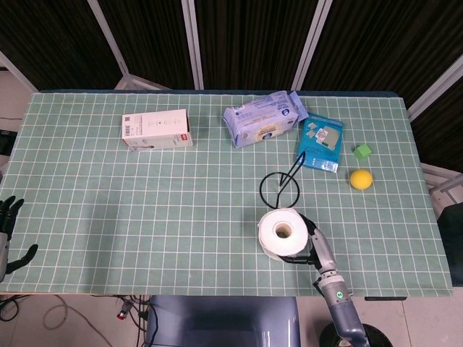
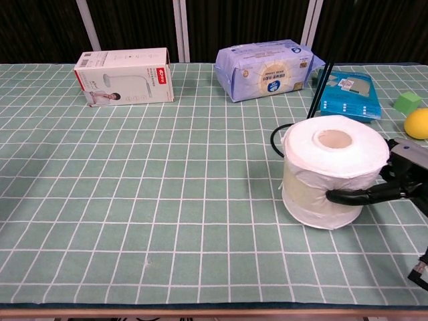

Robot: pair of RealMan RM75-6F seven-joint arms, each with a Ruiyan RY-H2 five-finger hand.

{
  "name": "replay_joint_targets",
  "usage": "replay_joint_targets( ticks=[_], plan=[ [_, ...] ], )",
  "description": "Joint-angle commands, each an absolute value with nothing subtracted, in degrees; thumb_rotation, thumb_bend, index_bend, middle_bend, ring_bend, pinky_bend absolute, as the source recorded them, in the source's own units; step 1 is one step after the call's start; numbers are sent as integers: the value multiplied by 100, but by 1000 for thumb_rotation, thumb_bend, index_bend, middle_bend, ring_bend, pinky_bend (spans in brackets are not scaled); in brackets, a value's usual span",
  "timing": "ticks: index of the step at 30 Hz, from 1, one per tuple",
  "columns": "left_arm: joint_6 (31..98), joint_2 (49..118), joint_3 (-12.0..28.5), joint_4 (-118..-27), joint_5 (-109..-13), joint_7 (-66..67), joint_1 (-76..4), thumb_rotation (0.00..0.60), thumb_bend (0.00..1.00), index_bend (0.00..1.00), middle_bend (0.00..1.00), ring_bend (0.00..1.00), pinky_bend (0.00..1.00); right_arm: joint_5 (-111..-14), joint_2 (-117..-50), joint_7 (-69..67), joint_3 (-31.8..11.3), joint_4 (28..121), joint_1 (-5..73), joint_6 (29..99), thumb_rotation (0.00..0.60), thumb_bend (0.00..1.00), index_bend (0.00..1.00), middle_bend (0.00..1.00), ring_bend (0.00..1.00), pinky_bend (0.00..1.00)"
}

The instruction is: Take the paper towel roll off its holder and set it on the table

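Note:
The white paper towel roll (image 1: pixel 282 232) (image 2: pixel 333 170) stands upright near the table's front, just in front of the black wire holder (image 1: pixel 280 189) (image 2: pixel 313 93), which is bare. My right hand (image 1: pixel 312 246) (image 2: pixel 381 187) grips the roll from its right side, black fingers wrapped around its lower half. Whether the roll's base touches the cloth I cannot tell. My left hand (image 1: pixel 9 233) hangs off the table's left front corner, fingers apart and holding nothing; the chest view does not show it.
A white box (image 1: pixel 157 129) (image 2: pixel 124 75) lies at the back left. A blue wipes pack (image 1: pixel 263 117) (image 2: pixel 267 68) and a teal packet (image 1: pixel 320 144) (image 2: pixel 350 94) sit behind the holder. A green cube (image 1: pixel 362 150) (image 2: pixel 407 101) and yellow ball (image 1: pixel 361 178) (image 2: pixel 417 123) lie right.

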State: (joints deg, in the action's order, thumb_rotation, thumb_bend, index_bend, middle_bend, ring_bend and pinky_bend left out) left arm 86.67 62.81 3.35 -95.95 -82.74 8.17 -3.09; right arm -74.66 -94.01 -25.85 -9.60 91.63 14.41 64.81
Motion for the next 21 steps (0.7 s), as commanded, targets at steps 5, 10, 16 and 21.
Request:
replay_joint_targets(
  ticks=[5, 10, 16, 21],
  plan=[
    [8660, 6287, 329, -9601, -8278, 853, -315, 600, 241, 69, 0, 0, 0, -7446, -8987, -2796, -805, 9423, 1674, 5809, 600, 0, 0, 0, 0, 0],
    [8662, 6283, 329, -9609, -8273, 847, -312, 600, 241, 71, 0, 0, 0, -7474, -8613, -3068, -796, 9636, 1745, 5572, 600, 0, 0, 0, 0, 0],
    [8663, 6284, 337, -9602, -8258, 842, -313, 600, 241, 70, 0, 0, 0, -7835, -7902, -3257, -885, 10036, 1594, 6016, 600, 0, 0, 0, 0, 0],
    [8643, 6286, 327, -9608, -8268, 857, -323, 600, 241, 70, 0, 0, 0, -8296, -6829, -3005, -874, 10474, 1352, 6554, 600, 0, 0, 0, 0, 0]
  ],
)
